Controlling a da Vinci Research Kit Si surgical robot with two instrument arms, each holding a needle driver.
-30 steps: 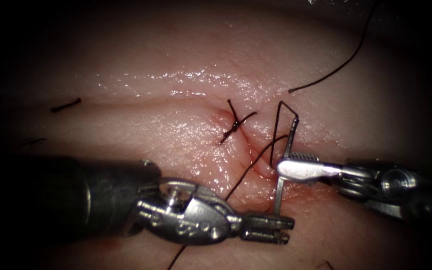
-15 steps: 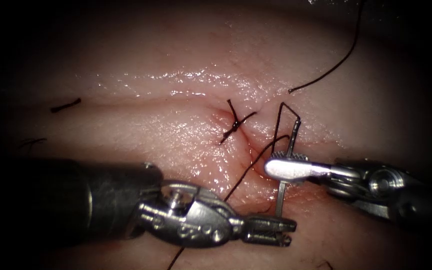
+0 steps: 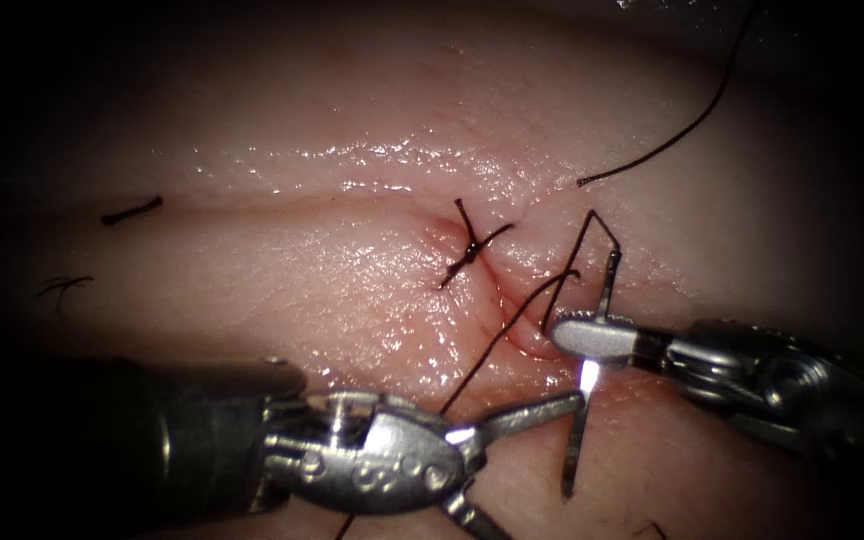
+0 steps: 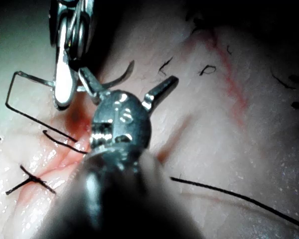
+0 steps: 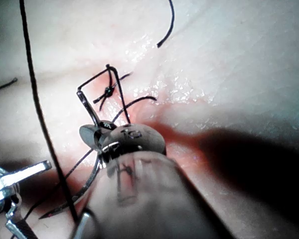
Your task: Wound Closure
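Nearest, the left claw (image 3: 512, 455), clamped on the needle's (image 3: 584, 385) pointed end a second ago, is now seen spread wide and empty; the needle has been released to the right claw (image 3: 592, 335), which is closed on it mid-curve. The thin steel needle is held clear of the tissue (image 3: 352, 270), right of the cut (image 3: 512, 320). Dark thread (image 3: 502, 340) trails from it. Farther off, a tied stitch (image 3: 472, 250) sits on glossy, finely wrinkled pink surface.

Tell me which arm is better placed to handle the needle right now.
Right, likely. The right tool is shut on the needle near mid-curve, clear of the tissue. The left tool has its jaws open beside the needle's lower part, holding nothing.
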